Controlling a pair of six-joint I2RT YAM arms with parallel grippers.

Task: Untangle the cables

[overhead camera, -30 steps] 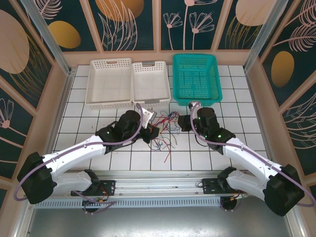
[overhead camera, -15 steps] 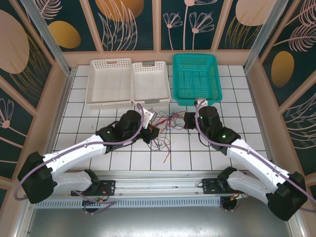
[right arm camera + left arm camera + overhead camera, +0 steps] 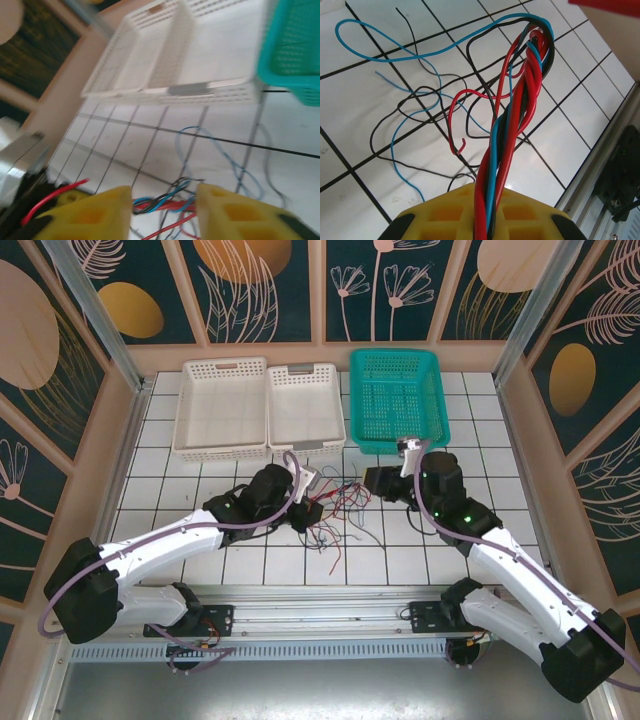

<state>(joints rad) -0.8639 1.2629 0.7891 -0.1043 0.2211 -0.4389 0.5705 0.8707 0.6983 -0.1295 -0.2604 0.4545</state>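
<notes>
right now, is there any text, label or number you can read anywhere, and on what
No text, brand or number can be read.
The grey patch on the near rim of the smaller white basket may be a label, but it is too blurred to read.

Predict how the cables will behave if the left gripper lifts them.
Probably floppy: the cables lie in loose curls and loops on the table. Likely very light, since each is thin. The twisted bundle clamped in the left gripper would probably rise as one, dragging the loose ends along rather than separating.
</notes>
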